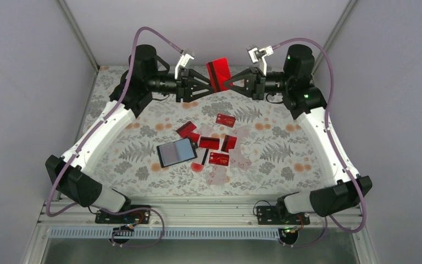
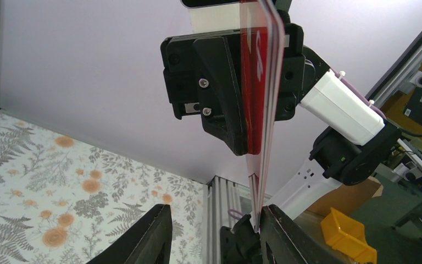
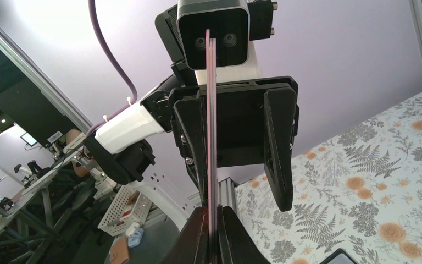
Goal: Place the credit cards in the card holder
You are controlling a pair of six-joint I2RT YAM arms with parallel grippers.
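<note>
At the upper centre of the overhead view, the left tool [image 1: 206, 88] has its jaws apart around one edge of a red card [image 1: 218, 74]. One finger is just beside the card and nothing is clamped. The card, possibly two stacked, hangs upright above the counter [image 1: 286, 137], pinched by the closed right tool [image 1: 229, 84] facing it. This looks like a handover before loading. Lower down, the card holder [image 1: 177, 152] lies shiny face up, with loose cards [image 1: 225, 119] scattered just to its right. Next, the left tool should close squarely on the card before the right tool releases.
</note>
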